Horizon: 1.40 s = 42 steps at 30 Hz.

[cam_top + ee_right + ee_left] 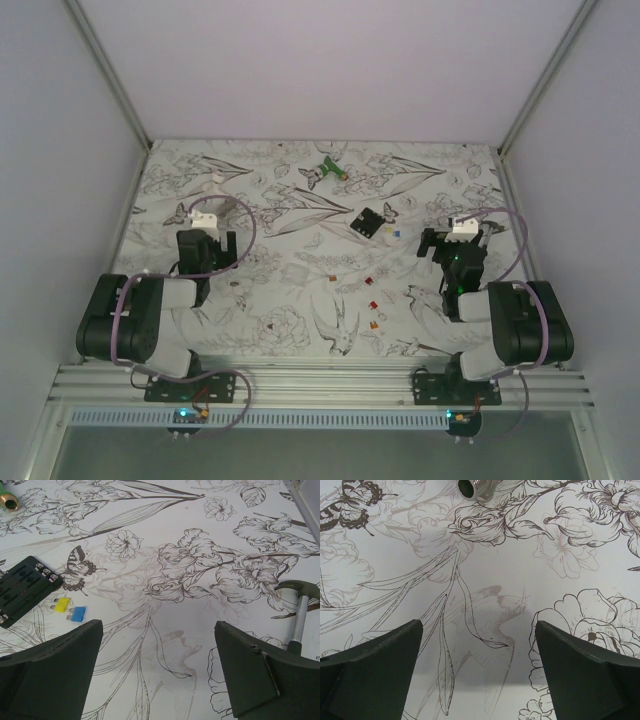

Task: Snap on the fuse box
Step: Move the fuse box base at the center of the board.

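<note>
The fuse box is a small flat black square lying on the flower-patterned mat right of centre. It also shows at the left edge of the right wrist view, with small screws along its rim. My right gripper is to the right of the box, open and empty over bare mat. My left gripper is far to the left of the box, open and empty. The fuse box is out of the left wrist view.
A yellow fuse and a blue fuse lie beside the box. More loose fuses lie nearer the arms. A green-and-white tool lies at the back. A metal threaded fitting lies ahead of the left gripper. A hammer lies at the right.
</note>
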Each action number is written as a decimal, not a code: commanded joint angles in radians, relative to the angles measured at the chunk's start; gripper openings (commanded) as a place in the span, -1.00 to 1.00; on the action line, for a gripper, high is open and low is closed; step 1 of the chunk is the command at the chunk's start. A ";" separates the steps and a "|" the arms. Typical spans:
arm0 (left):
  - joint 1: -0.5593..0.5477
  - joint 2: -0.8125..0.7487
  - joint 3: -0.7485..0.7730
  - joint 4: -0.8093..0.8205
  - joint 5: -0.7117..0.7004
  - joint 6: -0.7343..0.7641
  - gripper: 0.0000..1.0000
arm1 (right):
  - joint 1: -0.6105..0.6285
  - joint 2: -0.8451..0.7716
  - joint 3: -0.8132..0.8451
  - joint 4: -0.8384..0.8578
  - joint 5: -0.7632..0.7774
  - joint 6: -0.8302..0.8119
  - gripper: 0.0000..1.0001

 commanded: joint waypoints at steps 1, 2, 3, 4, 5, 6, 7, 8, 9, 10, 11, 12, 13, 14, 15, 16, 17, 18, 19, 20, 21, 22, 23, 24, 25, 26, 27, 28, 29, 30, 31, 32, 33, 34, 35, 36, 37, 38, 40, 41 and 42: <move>0.007 0.011 0.011 0.021 0.023 0.000 0.99 | -0.008 -0.001 0.014 0.019 -0.008 0.000 0.99; 0.007 0.010 0.011 0.021 0.022 0.000 1.00 | -0.008 0.000 0.014 0.020 -0.007 0.001 0.99; 0.007 0.010 0.011 0.021 0.023 0.000 1.00 | -0.007 0.000 0.015 0.019 -0.008 0.001 0.99; 0.007 0.011 0.011 0.021 0.023 0.000 1.00 | -0.008 0.000 0.016 0.019 -0.008 0.001 0.99; 0.007 0.011 0.011 0.021 0.023 0.000 1.00 | -0.008 0.000 0.016 0.019 -0.008 0.001 0.99; 0.006 0.011 0.011 0.021 0.022 0.000 0.99 | -0.008 0.000 0.016 0.018 -0.008 0.001 0.98; 0.006 0.010 0.011 0.021 0.023 0.000 1.00 | -0.008 0.000 0.016 0.018 -0.008 0.001 0.99; 0.007 0.011 0.011 0.021 0.024 0.000 1.00 | -0.008 0.000 0.016 0.018 -0.008 0.001 0.99; 0.007 0.011 0.011 0.021 0.023 0.000 1.00 | -0.008 0.000 0.016 0.018 -0.009 0.000 0.99; 0.007 0.010 0.011 0.021 0.023 0.000 1.00 | -0.008 -0.001 0.016 0.018 -0.009 0.000 0.99; 0.007 0.010 0.010 0.021 0.023 0.000 1.00 | -0.008 0.000 0.016 0.019 -0.009 0.001 0.99; 0.007 0.008 0.009 0.021 0.024 0.000 1.00 | -0.008 -0.002 0.015 0.019 -0.008 0.000 0.99; 0.007 0.005 0.011 0.019 0.022 0.004 1.00 | -0.008 -0.003 0.013 0.021 -0.008 -0.001 0.99; 0.005 0.000 0.018 0.005 0.025 0.006 1.00 | -0.006 -0.005 0.017 0.012 -0.009 -0.003 0.99; 0.005 -0.007 0.021 -0.007 0.025 0.006 1.00 | -0.007 -0.012 0.030 -0.008 -0.014 -0.006 0.99; 0.003 -0.023 0.028 -0.028 0.017 0.006 1.00 | -0.006 -0.021 0.036 -0.035 -0.019 -0.008 0.99; 0.000 -0.045 0.037 -0.067 0.007 0.005 0.99 | -0.003 -0.034 0.044 -0.057 -0.019 -0.010 0.99; -0.002 -0.072 0.050 -0.120 -0.010 -0.003 1.00 | 0.001 -0.050 0.053 -0.087 -0.016 -0.013 0.99; -0.002 -0.103 0.069 -0.185 -0.029 -0.019 1.00 | 0.005 -0.071 0.064 -0.127 -0.014 -0.018 0.99; -0.001 -0.128 0.095 -0.266 -0.052 -0.038 1.00 | 0.011 -0.094 0.083 -0.183 -0.015 -0.019 0.99; -0.002 -0.152 0.121 -0.338 -0.064 -0.056 1.00 | 0.017 -0.118 0.107 -0.254 -0.013 -0.016 0.99; -0.002 -0.176 0.146 -0.404 -0.069 -0.077 1.00 | 0.025 -0.139 0.129 -0.312 -0.013 -0.013 0.99; -0.003 -0.210 0.159 -0.452 -0.073 -0.115 0.99 | 0.040 -0.160 0.147 -0.360 -0.008 -0.010 0.99; -0.004 -0.238 0.167 -0.489 -0.074 -0.135 1.00 | 0.050 -0.173 0.162 -0.399 0.001 -0.007 0.99; -0.006 -0.280 0.166 -0.508 -0.067 -0.168 1.00 | 0.072 -0.187 0.173 -0.429 0.008 -0.002 0.99; -0.007 -0.325 0.159 -0.522 -0.056 -0.211 0.99 | 0.091 -0.199 0.187 -0.465 0.011 0.006 0.99; -0.007 -0.346 0.155 -0.536 -0.042 -0.246 0.99 | 0.115 -0.212 0.194 -0.482 0.012 0.008 0.99; -0.007 -0.375 0.155 -0.564 -0.026 -0.290 0.99 | 0.146 -0.223 0.211 -0.522 0.028 -0.002 0.99; -0.007 -0.403 0.161 -0.601 -0.005 -0.331 1.00 | 0.177 -0.231 0.229 -0.566 0.050 -0.007 0.99; -0.008 -0.430 0.169 -0.637 0.028 -0.373 1.00 | 0.202 -0.235 0.250 -0.621 0.056 -0.008 0.99; -0.008 -0.441 0.176 -0.673 0.069 -0.407 0.99 | 0.231 -0.239 0.266 -0.658 0.057 -0.010 0.99; -0.009 -0.460 0.182 -0.704 0.112 -0.434 0.99 | 0.260 -0.242 0.282 -0.685 0.060 -0.011 0.99; -0.010 -0.471 0.184 -0.730 0.155 -0.465 0.99 | 0.289 -0.245 0.300 -0.710 0.069 -0.007 0.99; -0.010 -0.480 0.185 -0.752 0.195 -0.499 1.00 | 0.316 -0.247 0.309 -0.729 0.076 0.007 0.99; -0.011 -0.486 0.182 -0.764 0.245 -0.529 0.99 | 0.344 -0.246 0.318 -0.742 0.087 0.032 0.99; -0.016 -0.490 0.176 -0.765 0.291 -0.549 0.99 | 0.377 -0.242 0.325 -0.749 0.103 0.062 0.99; -0.023 -0.491 0.172 -0.766 0.325 -0.560 0.99 | 0.408 -0.236 0.330 -0.755 0.107 0.085 0.99; -0.033 -0.491 0.169 -0.766 0.348 -0.565 1.00 | 0.445 -0.227 0.334 -0.760 0.109 0.097 0.99; -0.059 -0.483 0.171 -0.766 0.385 -0.565 1.00 | 0.519 -0.205 0.343 -0.759 0.136 0.108 0.99; -0.077 -0.472 0.177 -0.767 0.399 -0.562 0.99 | 0.550 -0.191 0.350 -0.760 0.139 0.113 0.99; -0.097 -0.457 0.182 -0.768 0.407 -0.560 0.99 | 0.572 -0.174 0.361 -0.767 0.135 0.117 0.99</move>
